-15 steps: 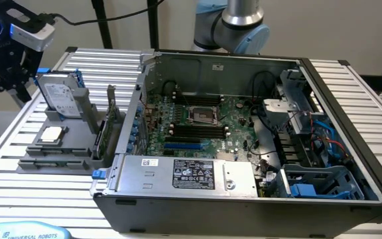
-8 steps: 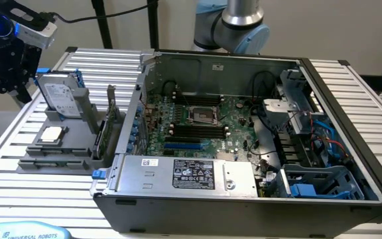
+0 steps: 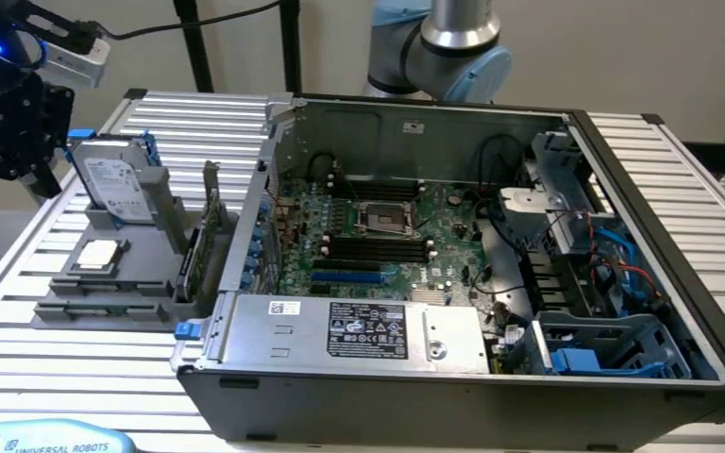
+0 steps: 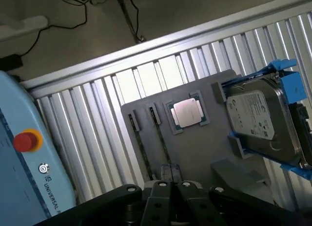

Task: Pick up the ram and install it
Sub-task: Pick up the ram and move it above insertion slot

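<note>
The ram (image 4: 161, 134) is a thin green stick standing on edge in a slot of the grey holder (image 4: 195, 148), next to a second such slot (image 4: 136, 131). In the exterior view the ram (image 3: 101, 310) sits at the holder's near end, left of the open computer case (image 3: 463, 377). My gripper (image 4: 170, 186) hangs above that end of the holder with its fingers shut together and nothing between them. In the exterior view the black gripper (image 3: 35, 175) is up at the far left, above and behind the holder. Black memory slots (image 3: 369, 247) lie on the motherboard below the processor socket (image 3: 385, 219).
The holder also carries a square silver processor chip (image 4: 189, 112), a hard drive (image 4: 261, 120) in a blue frame, and an upright green expansion card (image 3: 211, 231). A blue teach pendant (image 4: 24, 158) with a red button lies beside it. Everything rests on a slatted aluminium table (image 3: 35, 359).
</note>
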{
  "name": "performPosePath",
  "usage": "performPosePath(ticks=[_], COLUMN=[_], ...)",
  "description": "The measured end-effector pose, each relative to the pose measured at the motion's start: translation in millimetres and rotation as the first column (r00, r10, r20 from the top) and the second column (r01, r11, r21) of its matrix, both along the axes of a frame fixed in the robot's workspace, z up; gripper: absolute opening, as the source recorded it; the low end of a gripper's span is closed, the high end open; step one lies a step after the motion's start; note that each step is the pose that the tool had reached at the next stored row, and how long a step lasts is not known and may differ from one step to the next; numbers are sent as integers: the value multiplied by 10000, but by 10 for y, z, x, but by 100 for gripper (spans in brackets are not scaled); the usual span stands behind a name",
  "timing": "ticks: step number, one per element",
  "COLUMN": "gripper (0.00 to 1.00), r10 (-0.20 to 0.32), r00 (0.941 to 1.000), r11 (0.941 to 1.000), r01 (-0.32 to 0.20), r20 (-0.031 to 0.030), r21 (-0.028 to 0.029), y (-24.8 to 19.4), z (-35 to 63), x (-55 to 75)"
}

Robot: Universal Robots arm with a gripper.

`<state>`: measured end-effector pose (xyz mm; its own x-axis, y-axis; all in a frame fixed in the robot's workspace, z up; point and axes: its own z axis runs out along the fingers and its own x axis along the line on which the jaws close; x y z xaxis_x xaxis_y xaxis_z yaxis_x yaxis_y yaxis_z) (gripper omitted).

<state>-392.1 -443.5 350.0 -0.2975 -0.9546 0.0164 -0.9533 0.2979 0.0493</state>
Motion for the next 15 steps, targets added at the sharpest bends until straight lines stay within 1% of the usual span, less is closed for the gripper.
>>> performPosePath(ticks=[2, 5, 8, 10, 12, 13, 15], gripper=[11, 11, 11, 11, 11, 11, 11], r10=[360, 909, 1455, 1718, 1857, 1902, 1948], r00=[9994, 9959, 9894, 9851, 9826, 9818, 9808], r11=[9994, 9959, 9894, 9851, 9826, 9818, 9808], r01=[-360, -909, -1455, -1718, -1857, -1902, -1948], r20=[0, 0, -2, -5, -12, -9, -5], r21=[0, 1, 1, 2, 2, 6, 22], y=[0, 0, 0, -2, -23, -41, -94], z=[-5, -16, -33, -50, -73, -89, -120], x=[0, 0, 0, -1, -1, -1, 0])
